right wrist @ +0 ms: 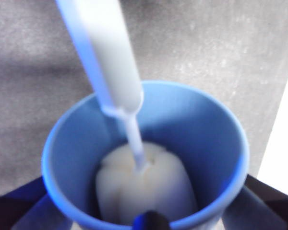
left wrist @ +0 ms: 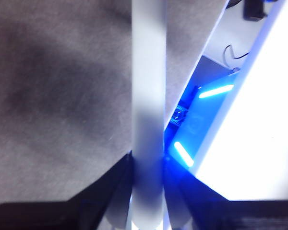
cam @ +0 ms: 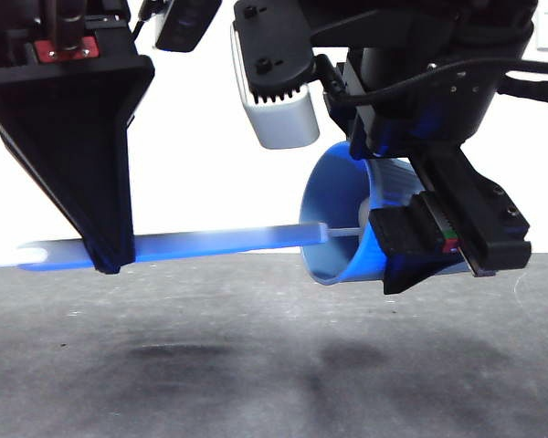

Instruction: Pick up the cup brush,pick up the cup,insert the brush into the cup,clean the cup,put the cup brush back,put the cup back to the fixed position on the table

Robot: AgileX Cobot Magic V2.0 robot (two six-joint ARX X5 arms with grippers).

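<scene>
A: Left to right, quick. Left gripper [cam: 108, 260] at 9 o'clock in the front view, jaws pinching the cup brush [cam: 210, 241] by its grey handle. The handle runs level above the table [cam: 256, 365].

B: Left wrist agrees?

A: Yes, the handle runs straight up between the two jaws, clamped [left wrist: 148, 191].

B: Then the cup?

A: Cup [cam: 338, 224] at 3 o'clock, tipped on its side, mouth facing the brush, off the table. Right gripper [cam: 420, 246] pressed on its wall; one jaw shows outside, the other I can't see well, probably behind the cup. In the right wrist view the jaws flank the cup [right wrist: 144, 143].

B: Sponge head?

A: Sponge head [right wrist: 144, 187] deep inside, near the cup's bottom.

B: Progress?

A: Both pickups done, insertion done. I'd judge it in the cleaning step. Left: finish scrubbing, pull the brush out, set it down, put the cup back on its spot.
</scene>
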